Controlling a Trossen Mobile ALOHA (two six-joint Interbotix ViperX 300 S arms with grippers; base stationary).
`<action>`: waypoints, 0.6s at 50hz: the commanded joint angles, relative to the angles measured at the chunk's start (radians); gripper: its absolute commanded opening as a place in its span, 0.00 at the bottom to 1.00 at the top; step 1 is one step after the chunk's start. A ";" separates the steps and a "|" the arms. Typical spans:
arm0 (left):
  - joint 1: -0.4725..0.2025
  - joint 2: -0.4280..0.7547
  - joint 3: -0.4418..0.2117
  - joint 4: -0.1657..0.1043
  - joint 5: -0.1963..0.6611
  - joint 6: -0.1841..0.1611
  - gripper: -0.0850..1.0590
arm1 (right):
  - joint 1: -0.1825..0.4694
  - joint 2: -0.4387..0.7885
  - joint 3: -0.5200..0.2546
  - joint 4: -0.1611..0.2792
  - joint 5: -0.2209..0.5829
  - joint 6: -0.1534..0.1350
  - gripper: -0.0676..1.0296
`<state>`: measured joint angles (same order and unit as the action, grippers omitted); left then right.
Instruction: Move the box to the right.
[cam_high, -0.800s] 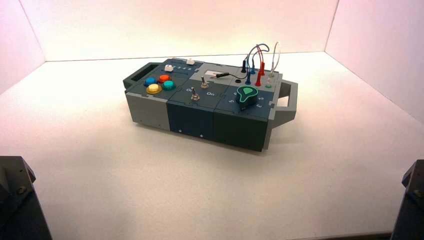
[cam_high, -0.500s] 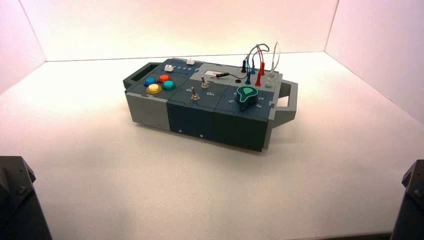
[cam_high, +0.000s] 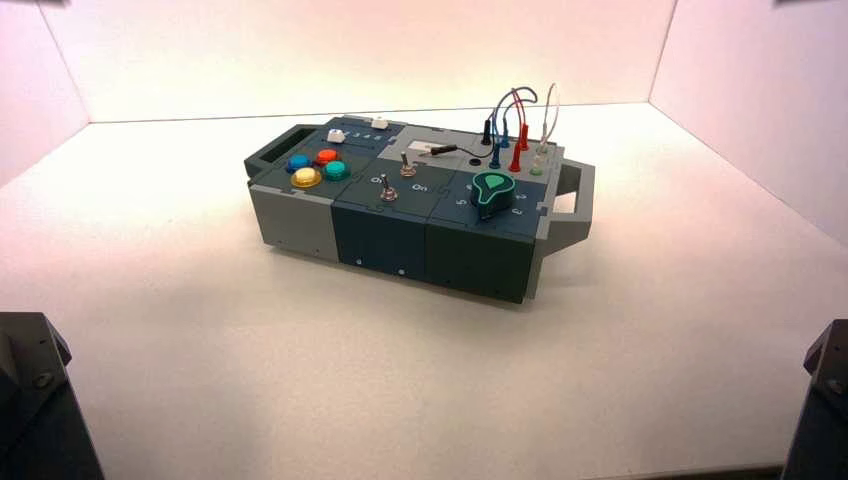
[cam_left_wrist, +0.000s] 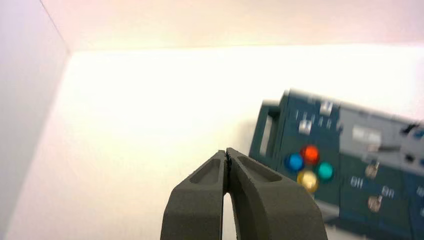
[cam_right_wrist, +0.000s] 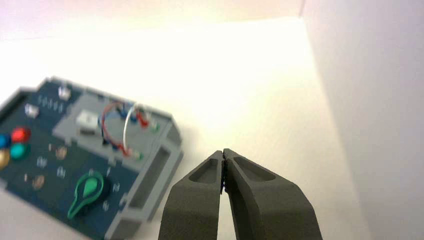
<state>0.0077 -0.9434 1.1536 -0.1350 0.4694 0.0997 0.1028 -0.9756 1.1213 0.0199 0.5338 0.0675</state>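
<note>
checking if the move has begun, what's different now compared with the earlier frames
Little has changed. Dark blurred shapes, not there before, now show at both top corners of the high view; I can't tell what they are. Nothing was taken hold of or let go. The box stayed essentially in place, its wires and green knob too.

Stretches across most of the high view as a pale tabletop (cam_high: 300, 380), with a straight back edge in the upper part of the frame. Bears a long grey and dark-blue box (cam_high: 382, 241) at upper centre, lying aslant, its front slanting down toward the right.
</note>
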 joint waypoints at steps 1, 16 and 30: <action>-0.044 0.137 -0.061 0.000 0.032 0.005 0.05 | 0.067 0.086 -0.049 0.011 0.014 0.000 0.04; -0.100 0.511 -0.209 0.002 0.117 0.015 0.05 | 0.114 0.144 -0.086 0.005 0.026 -0.002 0.04; -0.135 0.676 -0.308 0.000 0.149 0.017 0.05 | 0.114 0.097 -0.087 -0.002 0.011 -0.002 0.04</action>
<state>-0.1043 -0.2930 0.8943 -0.1350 0.6151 0.1120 0.2148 -0.8713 1.0646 0.0230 0.5630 0.0675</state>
